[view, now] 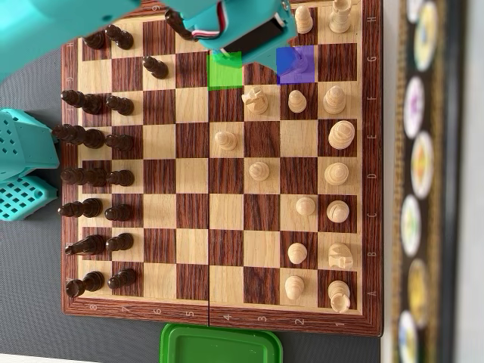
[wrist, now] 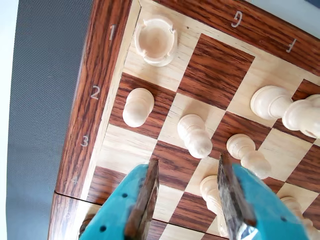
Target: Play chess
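In the wrist view my teal gripper is open and holds nothing. It hovers over the wooden chessboard near rows 3 and 4 at the G and H files. A white pawn stands just ahead of the fingertips. Another white piece shows close inside the right finger. A white rook stands in the corner and a white pawn beside it. In the overhead view the arm covers the board's top edge and hides the jaws. A green square and a blue square are marked there.
In the overhead view black pieces line the board's left side and white pieces the right. A white knight stands just below the marked squares. A green lid lies below the board and the teal arm base stands at its left.
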Robot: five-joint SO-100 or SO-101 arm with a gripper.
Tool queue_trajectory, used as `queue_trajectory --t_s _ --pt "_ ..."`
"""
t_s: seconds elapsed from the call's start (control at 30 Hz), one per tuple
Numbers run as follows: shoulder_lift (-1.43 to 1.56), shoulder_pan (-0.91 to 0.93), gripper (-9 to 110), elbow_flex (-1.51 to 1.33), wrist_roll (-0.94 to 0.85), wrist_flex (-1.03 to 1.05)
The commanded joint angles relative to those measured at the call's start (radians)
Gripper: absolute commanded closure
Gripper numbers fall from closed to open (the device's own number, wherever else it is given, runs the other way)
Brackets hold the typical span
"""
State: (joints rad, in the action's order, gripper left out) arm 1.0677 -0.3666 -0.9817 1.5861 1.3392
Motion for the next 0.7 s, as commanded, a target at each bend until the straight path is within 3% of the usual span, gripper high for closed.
queue_trajectory --t_s 0.0,0.67 --pt "-0.014 0.011 84 0.074 -0.003 -0.009" --pt "-0.106 0.057 84 0.129 -0.005 -0.011"
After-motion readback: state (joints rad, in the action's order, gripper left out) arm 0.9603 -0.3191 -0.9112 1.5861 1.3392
